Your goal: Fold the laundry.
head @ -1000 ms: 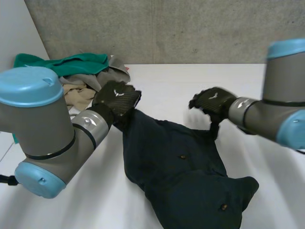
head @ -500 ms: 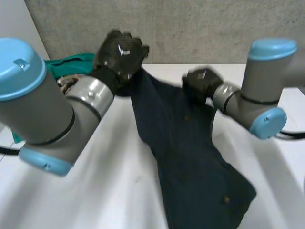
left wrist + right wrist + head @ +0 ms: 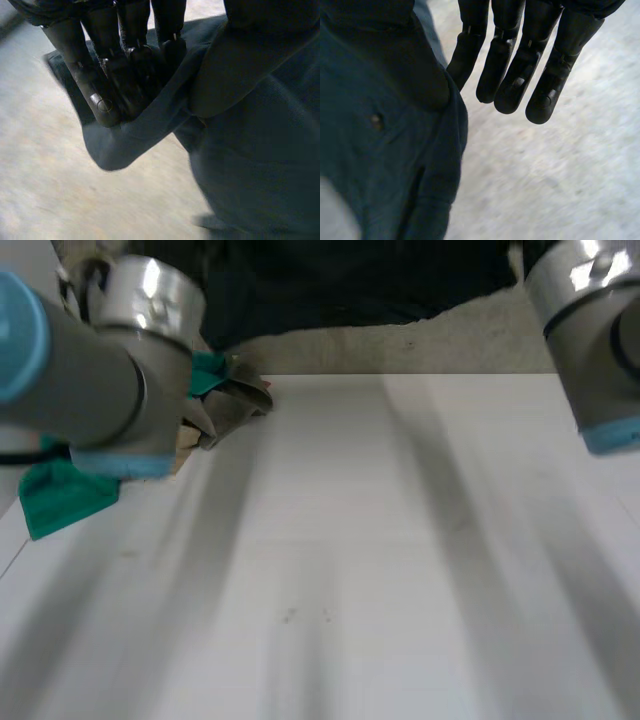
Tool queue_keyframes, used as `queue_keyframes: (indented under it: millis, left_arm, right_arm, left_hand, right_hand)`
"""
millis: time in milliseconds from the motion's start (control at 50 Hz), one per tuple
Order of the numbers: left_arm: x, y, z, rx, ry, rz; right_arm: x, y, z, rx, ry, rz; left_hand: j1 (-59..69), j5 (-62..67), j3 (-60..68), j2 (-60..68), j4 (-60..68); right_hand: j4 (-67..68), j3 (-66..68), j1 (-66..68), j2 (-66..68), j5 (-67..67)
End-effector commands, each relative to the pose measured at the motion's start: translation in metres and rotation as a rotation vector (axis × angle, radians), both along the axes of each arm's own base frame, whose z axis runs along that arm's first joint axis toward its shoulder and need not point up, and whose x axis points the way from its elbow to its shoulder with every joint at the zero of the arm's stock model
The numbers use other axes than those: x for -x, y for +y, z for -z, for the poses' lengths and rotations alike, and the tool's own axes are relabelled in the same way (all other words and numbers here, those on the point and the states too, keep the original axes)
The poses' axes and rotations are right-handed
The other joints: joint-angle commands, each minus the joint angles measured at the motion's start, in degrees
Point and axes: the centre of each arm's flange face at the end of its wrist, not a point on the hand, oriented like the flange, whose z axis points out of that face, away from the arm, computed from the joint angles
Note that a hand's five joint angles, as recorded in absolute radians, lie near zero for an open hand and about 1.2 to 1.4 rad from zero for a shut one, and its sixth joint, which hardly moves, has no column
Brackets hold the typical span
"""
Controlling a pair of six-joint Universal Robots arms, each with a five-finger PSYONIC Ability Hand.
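Hanging high over the far side of the bench (image 3: pixel 380 540), the dark blue shirt (image 3: pixel 330 285) is held up between both raised arms. Its lower edge shows against the grey wall, and none of it touches the bench. The left hand (image 3: pixel 125 65) grasps it: its fingers (image 3: pixel 102 100) are clenched round a rolled edge of the cloth. More of the shirt drapes over the thumb side and falls away below. The right hand (image 3: pixel 520 60) holds another part of the edge by the thumb (image 3: pixel 420 75), which pins the cloth against the side of the nearest finger. The other fingers (image 3: pixel 545 95) stick out straight and free of it. A small button (image 3: pixel 376 120) shows on the cloth below that thumb. At the far left of the bench lies a pile (image 3: pixel 225 400) of other laundry, grey and beige pieces. A green cloth (image 3: pixel 60 495) spills from it toward the near left edge, partly behind the left arm (image 3: pixel 90 370).

Judging by this, the task is at its start. No folded piece lies anywhere on the bench, and the shirt is only lifted, most likely to shake it out or spread it. Left to do are laying it flat on the bare middle of the bench, smoothing it and making the folds, then the same for each piece in the pile.
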Motion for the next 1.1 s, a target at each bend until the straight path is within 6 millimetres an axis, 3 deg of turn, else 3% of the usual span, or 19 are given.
queue_keyframes:
  millis: [20, 60, 80, 160, 220, 280, 360, 460, 540, 620, 640, 700, 720, 980, 1100]
  left_arm:
    - [-0.008, 0.014, 0.089, -0.244, -0.137, -0.013]
    - [-0.011, 0.017, 0.109, -0.300, -0.159, -0.033]
    - [-0.013, 0.020, 0.129, -0.358, -0.182, -0.049]
    - [-0.010, 0.037, 0.178, -0.493, -0.259, -0.068]
    - [-0.011, 0.059, 0.208, -0.589, -0.332, -0.070]
    - [-0.012, 0.072, 0.219, -0.637, -0.371, -0.068]
    - [-0.017, 0.086, 0.218, -0.689, -0.397, -0.058]
    - [-0.028, 0.095, 0.173, -0.697, -0.295, -0.038]
    - [-0.033, 0.095, 0.147, -0.702, -0.184, -0.009]
    - [-0.048, 0.079, 0.130, -0.700, -0.082, -0.038]
    - [-0.051, 0.074, 0.129, -0.701, -0.066, -0.049]
    - [-0.064, 0.058, 0.129, -0.712, -0.034, -0.099]
    - [-0.066, 0.056, 0.131, -0.718, -0.036, -0.105]
    - [-0.072, 0.050, 0.174, -0.918, -0.030, -0.111]
    - [-0.072, 0.026, 0.191, -0.964, -0.035, -0.083]
  right_arm:
    - [-0.005, 0.011, 0.076, -0.229, 0.125, -0.062]
    - [-0.006, 0.012, 0.097, -0.293, 0.154, -0.067]
    - [-0.005, 0.012, 0.119, -0.363, 0.184, -0.067]
    - [-0.002, 0.019, 0.171, -0.546, 0.265, -0.066]
    - [0.002, 0.027, 0.192, -0.632, 0.317, -0.065]
    - [0.006, 0.035, 0.210, -0.702, 0.376, -0.064]
    - [0.011, 0.042, 0.220, -0.735, 0.413, -0.062]
    - [0.017, 0.053, 0.232, -0.782, 0.433, -0.064]
    - [0.020, 0.059, 0.233, -0.792, 0.437, -0.063]
    - [0.022, 0.061, 0.225, -0.779, 0.427, -0.052]
    - [0.023, 0.061, 0.224, -0.781, 0.419, -0.050]
    - [0.024, 0.061, 0.218, -0.771, 0.396, -0.041]
    - [0.024, 0.061, 0.216, -0.770, 0.387, -0.040]
    - [0.041, 0.047, 0.206, -0.853, 0.261, 0.002]
    - [0.039, 0.046, 0.214, -0.878, 0.272, -0.002]
  left_hand:
    - [15.49, 14.01, 11.50, 11.26, 11.13]
    - [15.49, 14.01, 11.50, 11.26, 11.13]
    - [15.49, 14.01, 11.50, 11.26, 11.13]
    - [13.83, 12.36, 9.85, 9.61, 9.48]
    - [6.97, 5.50, 2.98, 2.75, 2.61]
    - [0.39, -1.08, -3.60, -3.83, -3.96]
    - [-19.44, -20.91, -23.43, -23.66, -23.80]
    - [-44.15, -45.63, -48.14, -48.38, -48.51]
    - [-50.42, -51.89, -54.40, -54.64, -54.77]
    - [-50.26, -51.73, -54.25, -54.48, -54.62]
    - [-49.93, -51.40, -53.92, -54.15, -54.28]
    - [-48.25, -49.72, -52.24, -52.47, -52.61]
    - [-48.08, -49.55, -52.07, -52.30, -52.43]
    - [-43.71, -45.18, -47.70, -47.93, -48.06]
    - [-42.53, -44.00, -46.51, -46.75, -46.88]
  right_hand:
    - [11.95, 12.23, 23.13, 12.72, 14.48]
    - [11.95, 12.23, 23.13, 12.72, 14.48]
    - [11.95, 12.23, 23.13, 12.72, 14.48]
    - [11.95, 12.23, 23.13, 12.72, 14.48]
    - [11.95, 12.23, 23.13, 12.72, 14.48]
    - [11.95, 12.23, 23.13, 12.72, 14.48]
    - [11.95, 12.23, 23.13, 12.72, 14.48]
    - [11.95, 12.23, 23.13, 12.72, 14.48]
    - [11.95, 12.23, 23.13, 12.72, 14.48]
    - [11.95, 12.23, 23.13, 12.72, 14.48]
    - [1.35, 1.63, 12.53, 2.12, 3.88]
    - [-48.17, -47.89, -36.99, -47.40, -45.65]
    - [-51.87, -51.59, -40.69, -51.10, -49.35]
    - [-51.74, -51.46, -40.56, -50.97, -49.22]
    - [-51.24, -50.96, -40.06, -50.47, -48.71]
